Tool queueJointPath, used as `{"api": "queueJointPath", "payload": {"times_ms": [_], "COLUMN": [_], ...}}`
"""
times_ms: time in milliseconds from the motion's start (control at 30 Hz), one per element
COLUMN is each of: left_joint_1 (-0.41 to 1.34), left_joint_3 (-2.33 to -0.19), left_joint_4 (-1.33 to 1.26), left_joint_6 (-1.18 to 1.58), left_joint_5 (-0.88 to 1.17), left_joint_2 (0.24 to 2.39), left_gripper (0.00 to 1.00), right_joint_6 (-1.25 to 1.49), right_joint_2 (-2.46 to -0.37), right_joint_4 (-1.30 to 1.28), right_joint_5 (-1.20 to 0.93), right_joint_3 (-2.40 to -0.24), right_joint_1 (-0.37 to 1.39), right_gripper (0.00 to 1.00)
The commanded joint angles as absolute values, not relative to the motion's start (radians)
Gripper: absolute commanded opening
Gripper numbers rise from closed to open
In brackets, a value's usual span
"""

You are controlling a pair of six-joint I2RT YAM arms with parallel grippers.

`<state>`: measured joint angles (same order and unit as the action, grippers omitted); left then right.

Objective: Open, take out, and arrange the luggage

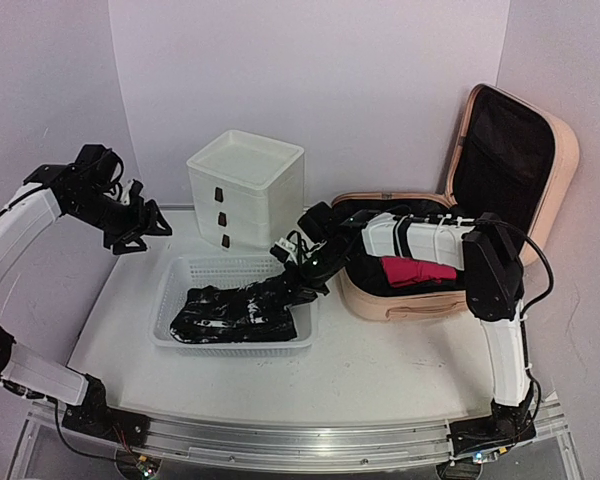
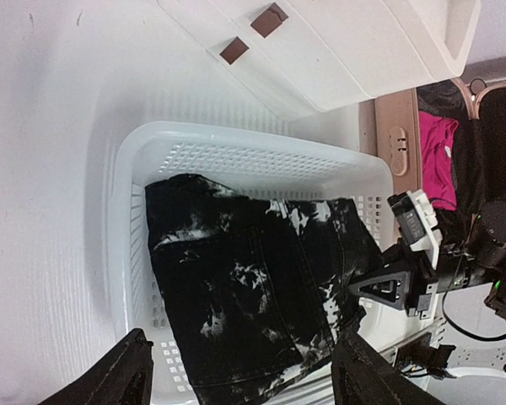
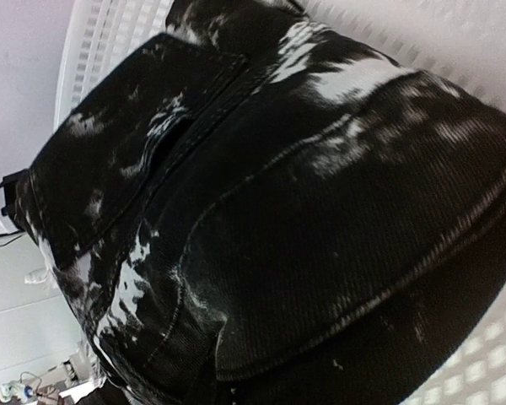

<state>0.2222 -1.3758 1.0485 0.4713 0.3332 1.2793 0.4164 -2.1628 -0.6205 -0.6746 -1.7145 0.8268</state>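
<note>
The luggage [image 1: 405, 302] stands at the right rear of the worktop [image 1: 380, 370], already opened, its lid tipped upright against the wall so the black fabric lining shows. One item is out: a pair of black jeans [image 1: 230, 315] with bleached white blotches lies folded in the white mesh basket [image 1: 172, 300], just left of the case. The right tool [image 1: 295, 282] is closed at the end of the jeans nearest the case. The denim rises toward it, so it appears to be pinching the cloth (its own camera shows only seams and a back pocket, close up). The left tool [image 1: 145, 235] hangs spread wide, holding nothing, over the worktop's left rear. Unpacking looks partly done: a magenta garment [image 1: 415, 270] and more dark cloth lie inside the shell, and the white drawer box [image 1: 245, 185] behind the basket is shut. The case is smooth, rounded hard plastic; the basket is perforated; the denim looks stiff, with raised stitching.
</note>
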Motion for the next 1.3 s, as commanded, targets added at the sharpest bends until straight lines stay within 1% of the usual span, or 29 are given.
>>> {"api": "queueJointPath", "payload": {"times_ms": [0, 167, 233, 300, 400, 433, 533, 567, 600, 667, 700, 800, 833, 867, 933, 1033, 1133, 1200, 1267], "left_joint_1": [0.218, 0.217, 0.218, 0.218, 0.218, 0.218, 0.218, 0.218, 0.218, 0.217, 0.218, 0.218, 0.218, 0.218, 0.217, 0.218, 0.218, 0.218, 0.218], "left_joint_3": [-1.333, -1.271, -1.264, -1.254, -1.239, -1.232, -1.208, -1.202, -1.195, -1.183, -1.174, -1.159, -1.158, -1.156, -1.151, -1.138, -1.124, -1.110, -1.092], "left_joint_4": [1.032, 1.023, 1.023, 1.017, 1.005, 0.997, 0.981, 0.978, 0.975, 0.966, 0.964, 0.961, 0.961, 0.959, 0.958, 0.944, 0.934, 0.927, 0.909], "left_joint_6": [0.460, 0.483, 0.475, 0.480, 0.488, 0.490, 0.486, 0.483, 0.483, 0.483, 0.482, 0.480, 0.479, 0.477, 0.474, 0.469, 0.465, 0.473, 0.485], "left_joint_5": [0.425, 0.396, 0.383, 0.380, 0.397, 0.404, 0.405, 0.403, 0.406, 0.422, 0.431, 0.447, 0.455, 0.459, 0.473, 0.510, 0.526, 0.505, 0.482], "left_joint_2": [1.386, 1.440, 1.465, 1.487, 1.515, 1.518, 1.517, 1.518, 1.520, 1.523, 1.525, 1.524, 1.521, 1.518, 1.512, 1.517, 1.506, 1.463, 1.413], "left_gripper": [0.73, 0.75, 0.75, 0.75, 0.71, 0.70, 0.67, 0.66, 0.65, 0.62, 0.60, 0.52, 0.50, 0.48, 0.43, 0.39, 0.36, 0.36, 0.43], "right_joint_6": [0.332, 0.198, 0.162, 0.167, 0.190, 0.196, 0.264, 0.281, 0.289, 0.305, 0.310, 0.292, 0.267, 0.241, 0.199, 0.185, 0.192, 0.192, 0.192], "right_joint_2": [-2.083, -2.089, -2.094, -2.106, -2.137, -2.139, -2.113, -2.101, -2.088, -2.052, -2.032, -1.982, -1.971, -1.958, -1.951, -2.028, -2.150, -2.225, -2.301], "right_joint_4": [-0.561, -0.639, -0.626, -0.556, -0.514, -0.515, -0.512, -0.512, -0.517, -0.575, -0.609, -0.782, -0.840, -0.883, -0.910, -0.903, -0.901, -0.898, -0.893], "right_joint_5": [-0.529, -0.342, -0.218, -0.047, 0.156, 0.180, 0.151, 0.146, 0.133, 0.113, 0.089, 0.049, 0.031, 0.012, -0.135, -0.279, -0.355, -0.431, -0.484], "right_joint_3": [-1.752, -1.821, -1.840, -1.820, -1.837, -1.845, -1.794, -1.776, -1.763, -1.759, -1.764, -1.805, -1.828, -1.846, -1.875, -1.975, -2.113, -2.199, -2.295], "right_joint_1": [0.833, 0.881, 0.918, 0.960, 1.014, 1.023, 1.009, 1.004, 1.000, 0.992, 0.986, 0.975, 0.975, 0.976, 0.978, 1.019, 1.059, 1.076, 1.097], "right_gripper": [0.00, 0.00, 0.00, 0.00, 0.00, 0.00, 0.00, 0.03, 0.13, 0.42, 0.53, 0.76, 0.79, 0.80, 0.79, 0.76, 0.67, 0.55, 0.48]}}
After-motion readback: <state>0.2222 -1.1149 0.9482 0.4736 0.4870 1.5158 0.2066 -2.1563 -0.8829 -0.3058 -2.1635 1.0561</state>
